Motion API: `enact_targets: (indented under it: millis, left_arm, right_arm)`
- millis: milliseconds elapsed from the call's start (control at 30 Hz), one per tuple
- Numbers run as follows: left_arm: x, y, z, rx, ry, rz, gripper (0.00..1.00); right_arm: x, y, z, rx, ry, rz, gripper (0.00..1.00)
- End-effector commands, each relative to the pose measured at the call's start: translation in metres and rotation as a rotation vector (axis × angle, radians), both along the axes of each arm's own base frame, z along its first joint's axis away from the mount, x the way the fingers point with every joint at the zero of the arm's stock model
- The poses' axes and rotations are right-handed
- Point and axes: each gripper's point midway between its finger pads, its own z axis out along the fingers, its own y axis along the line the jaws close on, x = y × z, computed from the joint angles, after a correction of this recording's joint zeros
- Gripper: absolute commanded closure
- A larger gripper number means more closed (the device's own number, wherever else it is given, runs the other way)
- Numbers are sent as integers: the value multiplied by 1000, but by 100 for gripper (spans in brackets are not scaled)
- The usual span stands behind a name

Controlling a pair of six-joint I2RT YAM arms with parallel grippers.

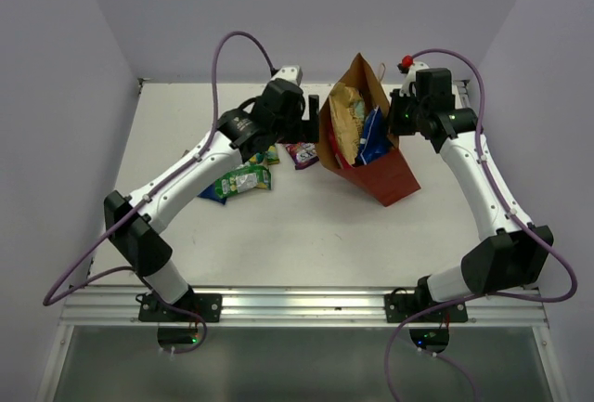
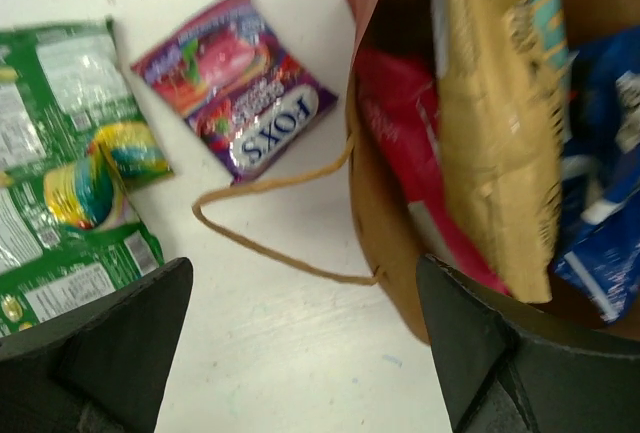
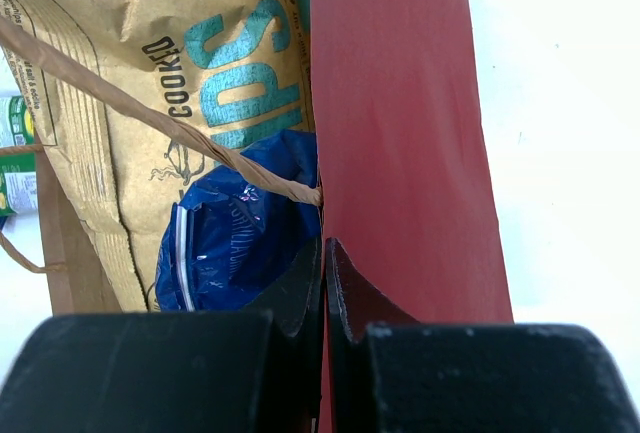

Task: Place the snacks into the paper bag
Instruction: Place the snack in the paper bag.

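Note:
The red-brown paper bag (image 1: 385, 172) stands tilted at the middle right. Inside it are a tan-brown packet (image 1: 345, 119), a blue-and-white packet (image 1: 373, 135) and a pink packet (image 2: 400, 133). My right gripper (image 3: 323, 253) is shut on the bag's right wall (image 3: 400, 133) at its rim. My left gripper (image 2: 300, 353) is open and empty just left of the bag's mouth, above the table. The purple candy packet (image 2: 235, 83) and a green packet (image 2: 70, 163) lie on the table left of the bag. The bag's twine handle (image 2: 270, 223) sticks out from its left wall, above the table.
More green packets (image 1: 243, 179) lie under my left arm. White walls close the table at the back and both sides. A red knob (image 1: 406, 62) sits on top of my right wrist.

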Motion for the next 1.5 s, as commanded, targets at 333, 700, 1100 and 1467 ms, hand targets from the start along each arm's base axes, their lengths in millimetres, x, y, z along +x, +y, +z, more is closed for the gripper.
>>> enact_targets:
  millis: [333, 700, 1100, 1467]
  left_arm:
    - [10, -37, -63, -24, 121, -87, 18]
    - [31, -47, 18, -113, -34, -84, 100]
    - [2, -69, 35, -166, 1, -255, 100]
    - [-24, -40, 5, -81, -12, -211, 100]
  right_arm:
    - [3, 7, 18, 35, -57, 13, 100]
    - [1, 0, 24, 15, -61, -14, 100]
    - [-13, -5, 2, 41, 41, -100, 100]
    - [-34, -17, 69, 52, -108, -133, 75]
